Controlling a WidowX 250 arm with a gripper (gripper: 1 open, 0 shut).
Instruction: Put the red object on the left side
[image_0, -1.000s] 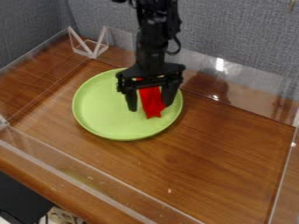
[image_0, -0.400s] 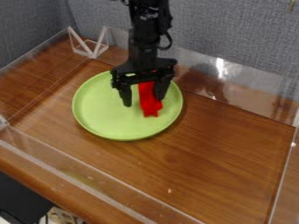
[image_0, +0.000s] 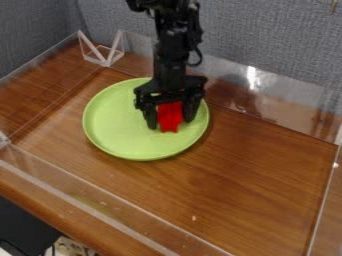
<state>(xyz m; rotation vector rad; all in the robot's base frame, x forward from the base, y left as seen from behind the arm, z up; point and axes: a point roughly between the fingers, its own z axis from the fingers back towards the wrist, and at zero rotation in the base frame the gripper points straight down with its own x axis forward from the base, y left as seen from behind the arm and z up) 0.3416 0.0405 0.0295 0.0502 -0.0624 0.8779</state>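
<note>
The red object (image_0: 170, 117), a small bright red block, rests on the right part of the round lime-green plate (image_0: 114, 125). My black gripper (image_0: 171, 112) hangs straight down over it, open, with one finger on each side of the block. Whether the fingers touch the block I cannot tell. The left side (image_0: 54, 85) of the glossy brown tabletop lies bare beyond the plate.
Clear plastic walls (image_0: 80, 195) ring the wooden table. A white wire-frame stand (image_0: 102, 46) sits at the back left corner. A grey fabric wall rises behind the table.
The gripper shifted a little left and up, then came back right and lower around the red block. It stayed open throughout, and the block still sits on the plate.
</note>
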